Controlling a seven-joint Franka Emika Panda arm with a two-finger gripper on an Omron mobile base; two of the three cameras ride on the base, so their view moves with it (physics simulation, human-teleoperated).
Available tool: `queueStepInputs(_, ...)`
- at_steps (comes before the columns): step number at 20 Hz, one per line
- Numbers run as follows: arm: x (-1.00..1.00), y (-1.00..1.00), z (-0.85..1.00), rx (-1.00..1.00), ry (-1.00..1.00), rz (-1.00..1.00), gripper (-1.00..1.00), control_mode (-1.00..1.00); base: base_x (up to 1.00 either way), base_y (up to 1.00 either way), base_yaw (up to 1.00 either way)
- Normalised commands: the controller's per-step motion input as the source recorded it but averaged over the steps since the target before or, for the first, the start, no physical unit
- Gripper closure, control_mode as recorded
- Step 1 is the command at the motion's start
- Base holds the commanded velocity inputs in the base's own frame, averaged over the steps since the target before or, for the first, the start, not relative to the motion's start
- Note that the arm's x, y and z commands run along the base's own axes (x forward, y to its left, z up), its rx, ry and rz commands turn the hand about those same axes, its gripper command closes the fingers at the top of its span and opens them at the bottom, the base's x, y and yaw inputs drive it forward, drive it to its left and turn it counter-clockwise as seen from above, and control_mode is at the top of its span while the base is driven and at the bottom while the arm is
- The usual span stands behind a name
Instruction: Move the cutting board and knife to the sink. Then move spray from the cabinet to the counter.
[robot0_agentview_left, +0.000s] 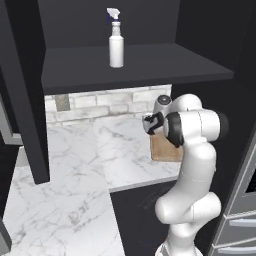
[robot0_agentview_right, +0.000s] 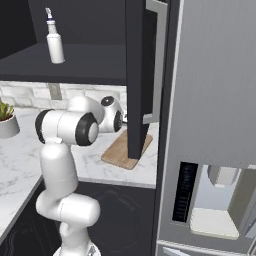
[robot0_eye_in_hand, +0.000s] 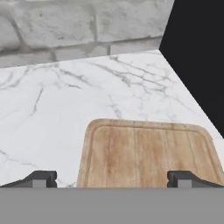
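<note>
- The slim white cylindrical spray bottle (robot0_agentview_left: 116, 42) stands upright on the flat dark shelf of the matte black wall cabinet (robot0_agentview_left: 140, 67), above the white marble countertop (robot0_agentview_left: 85, 150).
- The rectangular light-brown wooden cutting board (robot0_eye_in_hand: 146, 153) lies flat on that countertop, near its right end, just beside the dark side panel (robot0_eye_in_hand: 197, 57) to its right.
- The grey stone-tile backsplash (robot0_eye_in_hand: 78, 26) runs behind the board, with bare countertop between them.
- A small potted plant (robot0_agentview_right: 6, 120) sits on the countertop well to the left of the board.
- The tall steel fridge (robot0_agentview_right: 215, 125) stands to the right of the cabinet's open door (robot0_agentview_right: 140, 75).
</note>
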Motion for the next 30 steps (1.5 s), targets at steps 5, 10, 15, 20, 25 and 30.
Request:
queueStepInputs(5, 0.37, 0.00, -0.17, -0.01, 0.09, 0.00, -1.00, -1.00, 0.00, 0.00, 0.00)
queueStepInputs(10, 0.30, 0.00, -0.28, -0.01, 0.02, 0.00, -1.00, -1.00, 0.00, 0.00, 0.00)
queueStepInputs(15, 0.28, 0.00, -0.32, -0.02, 0.00, 0.00, -1.00, -1.00, 0.00, 0.00, 0.00)
queueStepInputs(20, 0.09, 0.00, -0.09, 0.00, 0.00, 0.00, -1.00, -1.00, 0.00, 0.00, 0.00)
queueStepInputs(25, 0.00, 0.00, 0.00, 0.00, 0.00, 0.00, -1.00, -1.00, 0.00, 0.00, 0.00)
queueStepInputs(30, 0.08, 0.00, -0.03, -0.02, 0.04, 0.00, -1.00, -1.00, 0.00, 0.00, 0.00)
